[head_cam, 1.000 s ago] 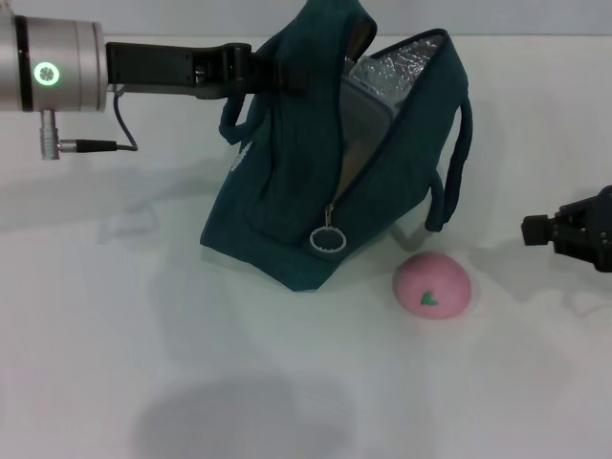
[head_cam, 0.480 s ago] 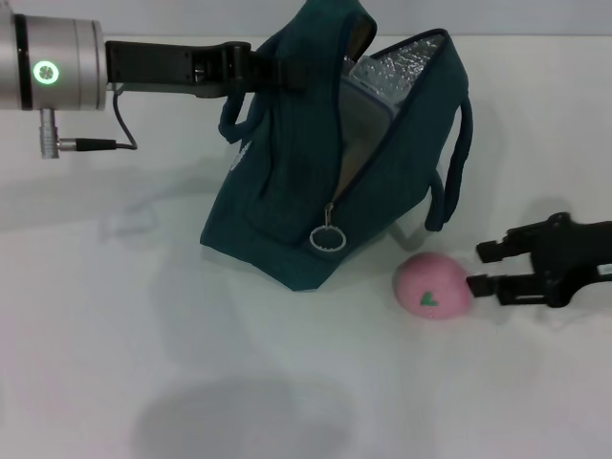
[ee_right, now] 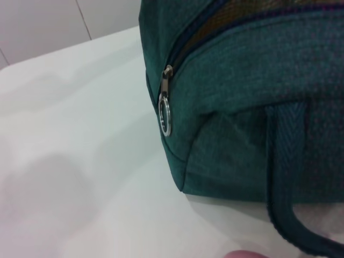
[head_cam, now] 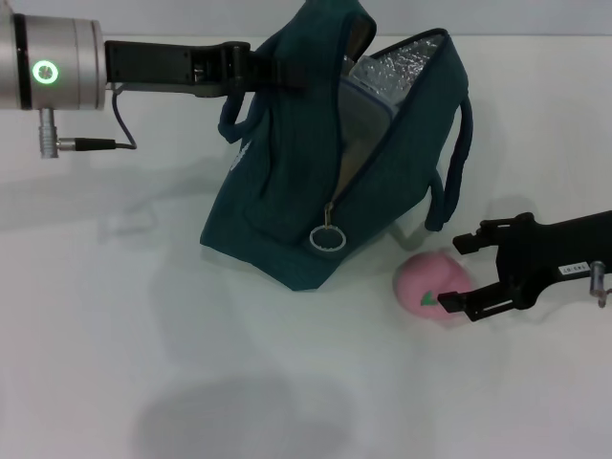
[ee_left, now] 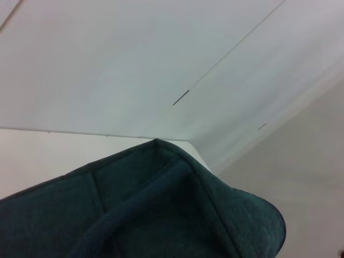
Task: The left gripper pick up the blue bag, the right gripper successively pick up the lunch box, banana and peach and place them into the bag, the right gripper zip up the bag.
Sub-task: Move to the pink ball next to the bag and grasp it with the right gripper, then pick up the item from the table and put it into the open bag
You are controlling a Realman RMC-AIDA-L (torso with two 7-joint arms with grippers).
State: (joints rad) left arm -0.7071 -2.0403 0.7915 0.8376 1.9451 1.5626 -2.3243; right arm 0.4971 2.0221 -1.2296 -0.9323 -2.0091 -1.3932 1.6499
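Fingers of the right gripper stand apart on either side of the peach, a smooth round pink fruit with a green mark, lying on the white table just in front of the blue bag. Behind it the bag, coarse dark teal cloth with crinkled silver lining and a metal ring pull, gapes open. Farther back the left gripper is clamped on the bag's upper edge, its fingertips buried in the fabric.
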